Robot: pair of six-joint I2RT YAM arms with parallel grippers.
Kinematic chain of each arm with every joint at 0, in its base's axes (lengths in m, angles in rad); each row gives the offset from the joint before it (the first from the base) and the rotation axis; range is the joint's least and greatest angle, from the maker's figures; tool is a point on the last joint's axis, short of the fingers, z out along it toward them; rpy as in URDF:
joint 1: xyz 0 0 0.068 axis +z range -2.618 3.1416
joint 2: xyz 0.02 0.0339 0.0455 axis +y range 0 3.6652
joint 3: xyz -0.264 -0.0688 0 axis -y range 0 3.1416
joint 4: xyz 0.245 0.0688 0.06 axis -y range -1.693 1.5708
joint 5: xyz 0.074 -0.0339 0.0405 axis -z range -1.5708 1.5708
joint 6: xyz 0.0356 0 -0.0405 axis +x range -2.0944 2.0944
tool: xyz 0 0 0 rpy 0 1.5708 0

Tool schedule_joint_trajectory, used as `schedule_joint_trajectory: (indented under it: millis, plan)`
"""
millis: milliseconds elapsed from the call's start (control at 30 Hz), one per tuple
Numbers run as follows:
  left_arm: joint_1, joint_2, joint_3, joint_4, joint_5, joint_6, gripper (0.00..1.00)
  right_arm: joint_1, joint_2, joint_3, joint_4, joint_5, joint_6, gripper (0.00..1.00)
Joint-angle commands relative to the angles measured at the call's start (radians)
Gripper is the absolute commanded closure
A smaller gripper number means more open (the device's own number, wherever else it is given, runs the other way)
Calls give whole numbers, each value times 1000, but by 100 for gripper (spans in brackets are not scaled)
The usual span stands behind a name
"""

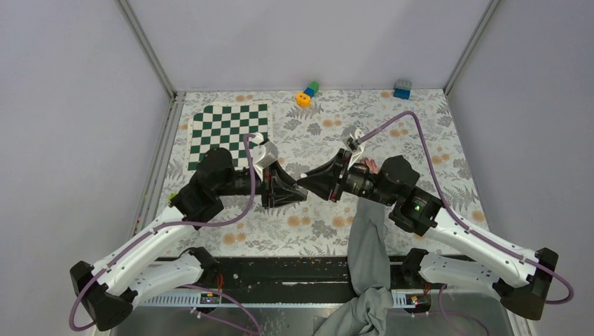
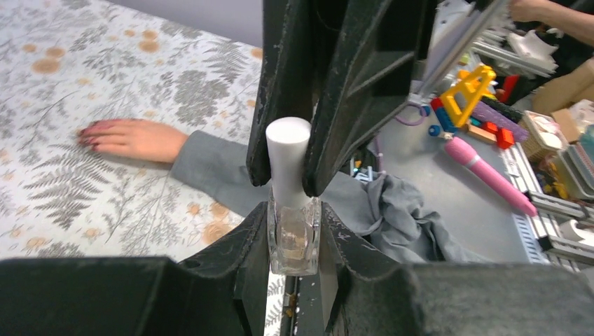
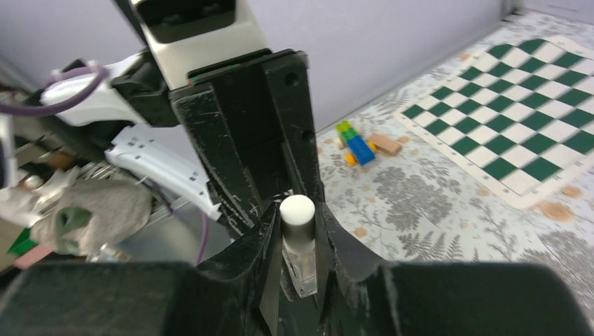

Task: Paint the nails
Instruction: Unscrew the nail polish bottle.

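Around: chessboard mat [image 1: 228, 129] far left; toy blocks [image 1: 307, 93] at the far edge
In the way: right arm [image 1: 392, 185] hides most of the hand [image 2: 133, 138] from above
Left gripper [image 2: 294, 245]: clenched on glass bottle [image 2: 294, 234]
Right gripper [image 3: 300, 238]: clamped on its white cap [image 2: 288, 140]
Nails [image 2: 87, 134]: dark red, tiny, fingers flat on the floral table [image 2: 84, 63] right of the 2 grippers, grey sleeve [image 2: 210, 157] behind
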Motion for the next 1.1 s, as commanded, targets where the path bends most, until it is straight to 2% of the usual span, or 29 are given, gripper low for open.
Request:
schedule_joint_trajectory:
  millis: [0,267,367,500,633,700,767,833,933,1067]
  plan:
    - [-2,-19,-25,180,174,-27,100,-3,11,-2,188,-324,64,100]
    - [-2,-29,-33,245,279,-56,100,-4,42,5,326,-546,149,100]
    - [-2,-30,-32,245,281,-58,100,-4,50,8,340,-567,160,100]
    - [-2,-33,-32,242,266,-57,100,-4,38,0,315,-521,148,99]
    - [-2,-42,-27,207,228,-30,100,-4,7,-18,254,-416,113,65]
    - [-3,-48,-24,185,202,-16,100,-6,-19,-34,234,-357,94,45]
    - [-2,-54,-23,172,186,-5,100,-6,-46,-47,207,-290,76,32]
    - [-4,-64,-25,171,173,4,100,-6,-77,-64,183,-217,63,26]
    - [-4,-83,-32,165,134,16,100,-6,-136,-96,151,-86,45,24]
    - [-6,-98,-30,127,40,39,100,-6,-185,-105,65,107,43,26]
